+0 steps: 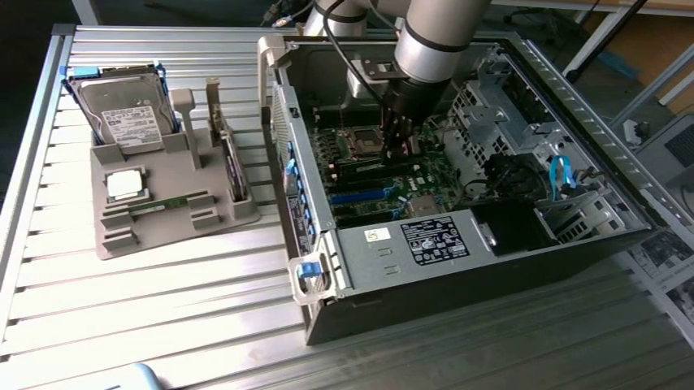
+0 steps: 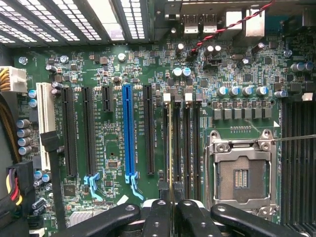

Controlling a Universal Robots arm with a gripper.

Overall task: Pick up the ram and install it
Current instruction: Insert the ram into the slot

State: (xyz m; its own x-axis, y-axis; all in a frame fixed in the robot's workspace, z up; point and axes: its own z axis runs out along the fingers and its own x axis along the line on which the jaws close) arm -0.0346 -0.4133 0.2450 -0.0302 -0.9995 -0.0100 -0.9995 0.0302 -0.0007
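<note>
Gripped end of the ram (image 2: pixel 171 148) hidden between the fingers (image 2: pixel 158 219), themselves cut off at the picture's edge

A ribbed silver aluminium tabletop (image 1: pixel 162 292) is brightly lit near its edge at the exterior view's left; a dark floor (image 1: pixel 16 97) is seen beyond that edge.

No text legible. Unreadable print:
- white paper label on silver hard drive (image 1: pixel 128 122)
- black sticker on grey metal power-supply housing (image 1: pixel 434 241)
- white lettering beside blue plastic motherboard slot (image 2: pixel 128 133)
</note>
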